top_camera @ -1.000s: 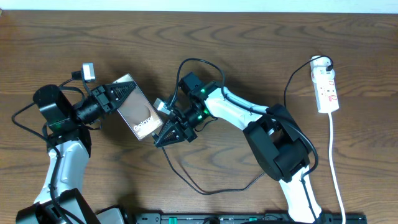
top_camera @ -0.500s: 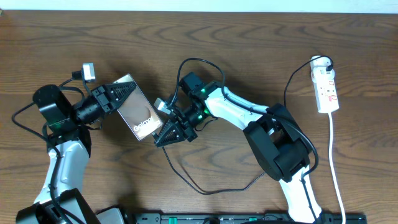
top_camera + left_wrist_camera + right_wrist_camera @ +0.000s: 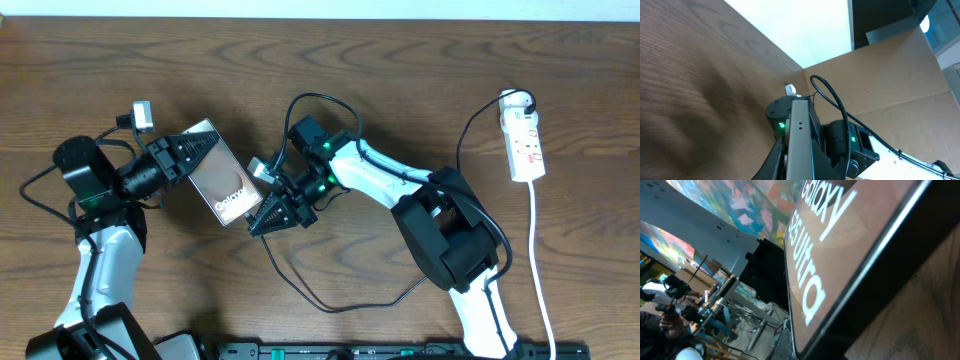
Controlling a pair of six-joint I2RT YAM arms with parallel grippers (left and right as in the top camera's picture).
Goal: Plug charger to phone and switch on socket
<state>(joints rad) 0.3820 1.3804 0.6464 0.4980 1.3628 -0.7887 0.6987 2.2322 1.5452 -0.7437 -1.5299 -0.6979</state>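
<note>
Stillness over the last second: left gripper (image 3: 200, 148) stays clamped on the phone (image 3: 222, 185) at nine o'clock, right gripper (image 3: 262, 220), grip unreadable, sits at its five-o'clock end, so the charger (image 3: 310, 290) is probably mid-insertion, socket (image 3: 525, 140) at three o'clock untouched.

The whole table (image 3: 400, 60) is being viewed from straight above by the overhead camera, from far enough that the left arm (image 3: 100, 260) and the right arm (image 3: 440, 230) are both being taken in. The phone (image 3: 220, 185) is being sighted edge-on, at close range, by the left wrist camera, which is facing the right arm and a cardboard wall (image 3: 900, 75). The phone's lettered end is being framed very closely by the right wrist camera. The phone is being shared by all three views.
</note>
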